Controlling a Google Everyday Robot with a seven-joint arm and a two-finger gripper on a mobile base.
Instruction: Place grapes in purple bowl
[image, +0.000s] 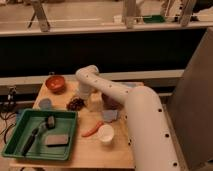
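The grapes (75, 104) are a small dark reddish-purple bunch lying on the wooden table (85, 150), left of centre. My white arm reaches in from the lower right, bends at the back of the table and comes down. The gripper (83, 97) is at its end, just above and to the right of the grapes, close to them. The purple bowl (112, 104) shows only as a dark rounded shape to the right of the grapes, mostly hidden behind my arm.
An orange-red bowl (55, 83) stands at the back left and a pale blue cup (45, 103) at the left edge. A green tray (15, 142) with a brush and a sponge fills the front left. An orange carrot-like piece (92, 131), a white cup (105, 134) and a grey-blue object (110, 115) lie in front.
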